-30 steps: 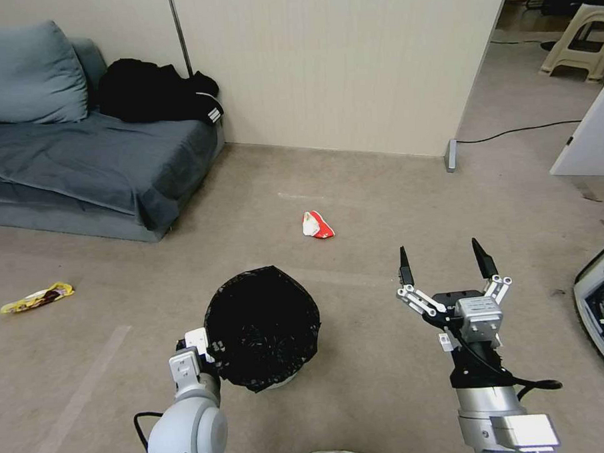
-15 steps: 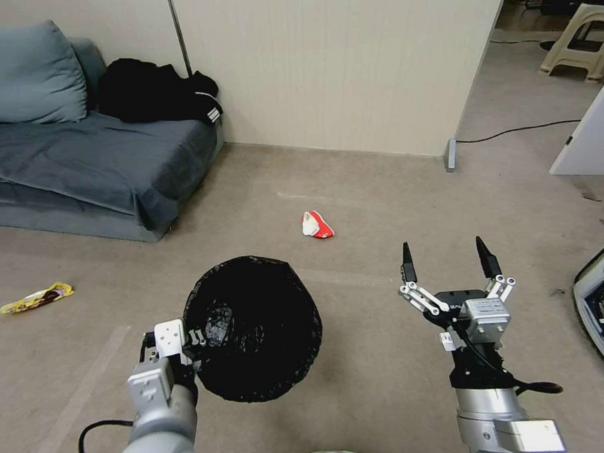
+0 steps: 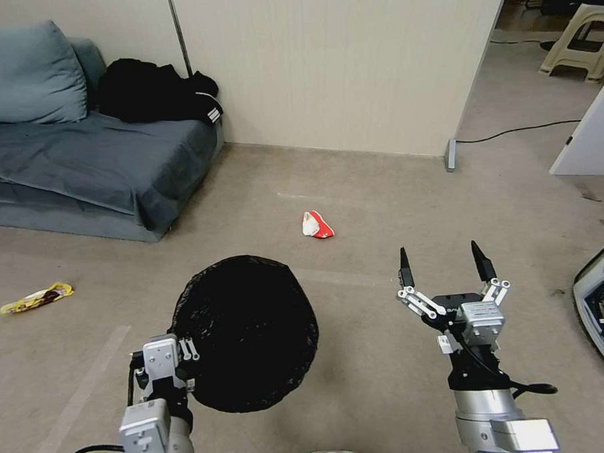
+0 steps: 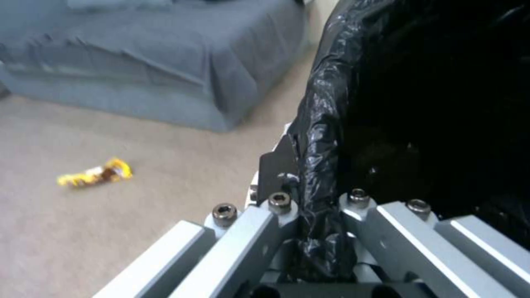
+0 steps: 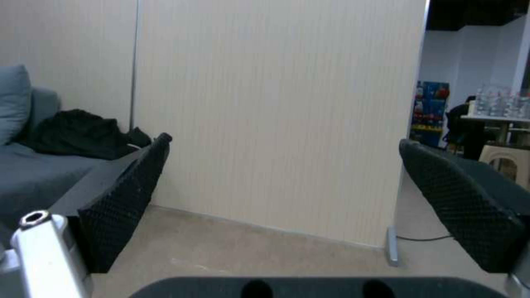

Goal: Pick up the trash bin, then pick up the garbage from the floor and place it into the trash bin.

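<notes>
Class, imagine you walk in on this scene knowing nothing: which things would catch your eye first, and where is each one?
The black-lined trash bin stands out first, near the front and gripped at its rim by the left hand. To its right the right hand hangs open over bare floor. Beyond them a red-white packet lies mid-floor, and a yellow wrapper lies at far left, in front of the grey sofa.

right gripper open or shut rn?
Open. The right gripper has its two black fingertips spread wide apart with nothing between them; the right wrist view shows wall and floor through the gap.
</notes>
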You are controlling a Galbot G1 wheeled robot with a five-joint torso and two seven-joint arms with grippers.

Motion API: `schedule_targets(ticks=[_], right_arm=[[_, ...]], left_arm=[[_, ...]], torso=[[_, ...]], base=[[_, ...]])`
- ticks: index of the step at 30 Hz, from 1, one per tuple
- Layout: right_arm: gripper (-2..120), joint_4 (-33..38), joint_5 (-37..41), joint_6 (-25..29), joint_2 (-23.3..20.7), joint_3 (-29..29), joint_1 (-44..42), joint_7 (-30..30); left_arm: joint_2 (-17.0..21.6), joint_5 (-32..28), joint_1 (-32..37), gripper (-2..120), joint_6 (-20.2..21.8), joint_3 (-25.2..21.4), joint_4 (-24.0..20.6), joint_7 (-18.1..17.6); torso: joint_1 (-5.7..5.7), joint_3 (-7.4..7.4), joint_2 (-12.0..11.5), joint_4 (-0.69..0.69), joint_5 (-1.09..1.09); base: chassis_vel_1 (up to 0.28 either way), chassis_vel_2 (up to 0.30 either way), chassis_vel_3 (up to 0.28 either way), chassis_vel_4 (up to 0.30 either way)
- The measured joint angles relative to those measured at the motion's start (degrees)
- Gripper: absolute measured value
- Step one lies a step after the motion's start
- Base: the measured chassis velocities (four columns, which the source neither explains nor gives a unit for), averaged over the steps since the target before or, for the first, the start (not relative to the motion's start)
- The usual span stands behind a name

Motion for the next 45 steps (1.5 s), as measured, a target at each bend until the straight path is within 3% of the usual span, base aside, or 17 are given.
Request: schedule_targets(ticks=[8,18,45], right_arm=[[100,-0.4,0.3,-0.1,0.1,0.3,0.0,-1.1],[100,-1.0,0.3,0.1,0.8,0.4,0.1,-1.9],[100,-1.9,-0.2,0.6,1.1,0.3,0.6,-2.9]], left_arm=[[-0.1,1.4,0.1,0,-1.0,2.0,0.5,-1.1],[-0.3,-0.1,0.1,0,1.5,2.7,0.4,-1.3],[-0.9,-0.8,-0.1,0,2.5,2.2,0.3,-0.2]], torso=[[0.0,0.0,0.0,0.0,-0.01],[-0.01,-0.01,0.0,0.0,-0.01],[0.0,0.0,0.0,0.0,-0.01]], base=[[0.0,0.0,0.0,0.0],[-0.028,0.021,0.028,-0.028],[-0.223,0.218,0.218,-0.219]])
